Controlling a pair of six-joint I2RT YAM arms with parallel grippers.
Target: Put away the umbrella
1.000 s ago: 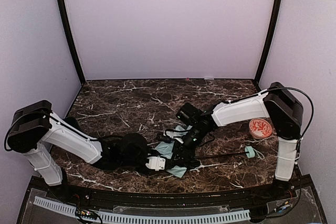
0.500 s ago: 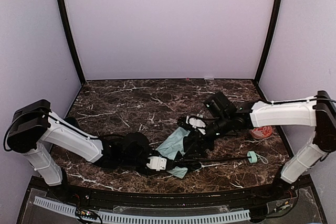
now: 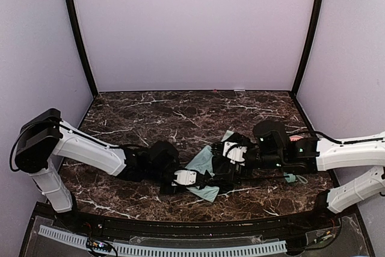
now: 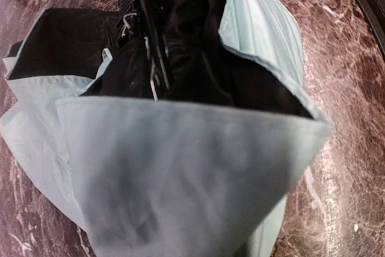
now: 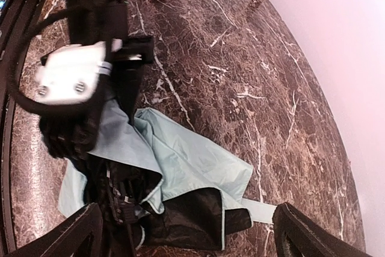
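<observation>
The umbrella [image 3: 202,162] lies crumpled at the table's front centre, its mint fabric spread over black lining and ribs. Its small mint handle [image 3: 290,178] lies to the right, beside my right arm. My left gripper [image 3: 194,179] comes in from the left and is shut on the umbrella's fabric. In the left wrist view the umbrella [image 4: 180,167] drapes over the fingers and hides them. The right wrist view shows the left gripper [image 5: 67,138] sunk into the umbrella [image 5: 192,161]. My right gripper [image 5: 187,221] hovers open over the canopy, holding nothing; in the top view it [image 3: 221,154] is right of centre.
A round red patterned object [image 3: 296,139] sits at the right, partly behind my right forearm. The marble table [image 3: 156,118] is walled by pale panels on three sides, and a black rail runs along its near edge.
My right gripper has opened and let go of the umbrella fabric. The right arm swung out and dropped low and flat across the right side. The left arm shifted right with the umbrella.
</observation>
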